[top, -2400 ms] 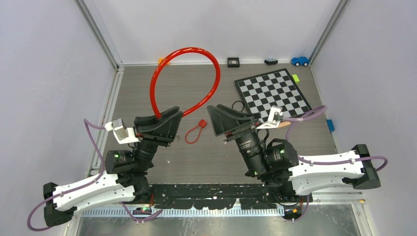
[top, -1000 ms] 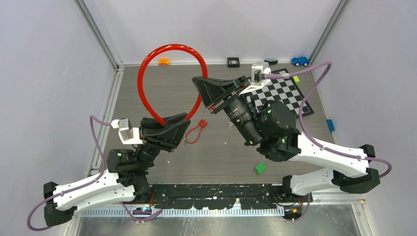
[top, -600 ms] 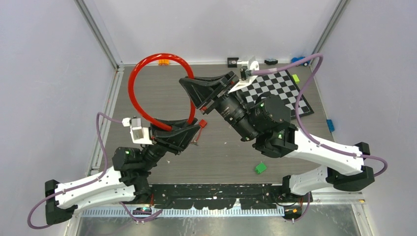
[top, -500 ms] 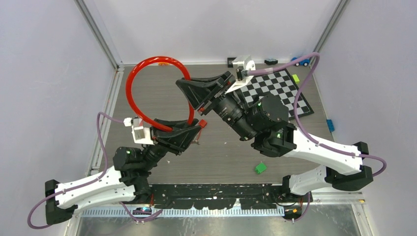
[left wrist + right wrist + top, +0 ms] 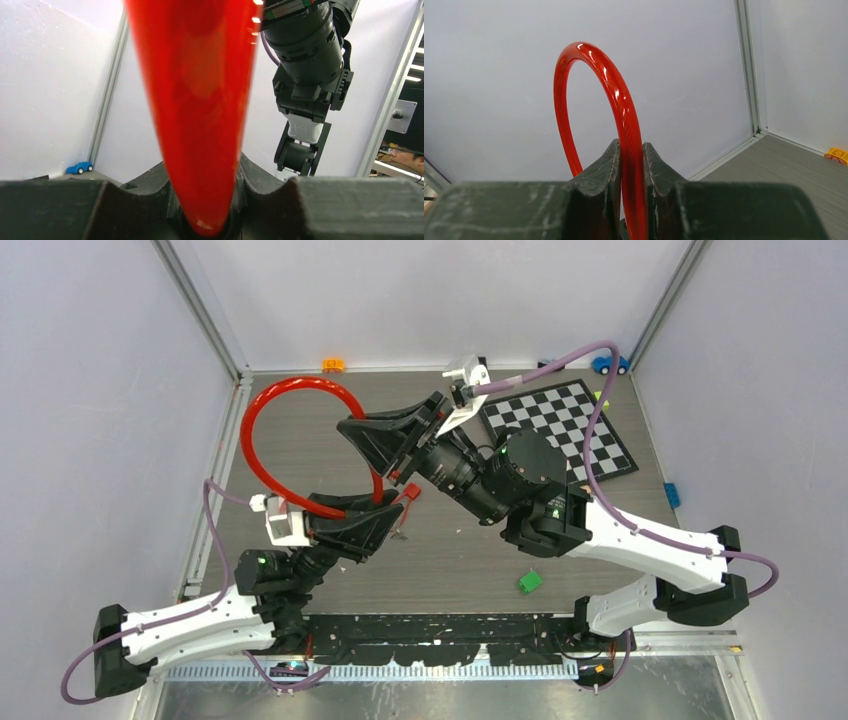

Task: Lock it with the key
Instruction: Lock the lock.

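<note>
**Cable state.** The red cable lock (image 5: 262, 430) is held off the table between both arms. In the top view its arc bulges toward 10 o'clock, and its two ends come together near the table's centre.

**Left gripper** (image 5: 352, 512): the jaws are closed down on one end of the cable. The left wrist view shows the red sheath (image 5: 200, 125) wedged in the notch between the fingers.

**Right gripper** (image 5: 372, 445): the jaws are pinched narrow on the other leg, and both fingers press the sheath (image 5: 626, 150).

**Orientation.** The loop's long axis runs from centre toward 10–11 o'clock, with the open side facing 4–5 o'clock. In the right wrist view the arc rises clear against the wall, so I read the loop as tilted up, not lying flat.

**Handling (judgement).**
- The cable looks light but springy, and it holds its curve, so expect it to push back when you bring the ends together.
- The glossy sheath is probably slippery, and a leg may twist in the jaws.
- Take hold close to each end, where you can steer the tip. Avoid the crown of the arc.

**Key.** The small red key (image 5: 404, 496) sits at roughly 5 o'clock of the right gripper. It is partly hidden, and neither gripper holds it.
</note>
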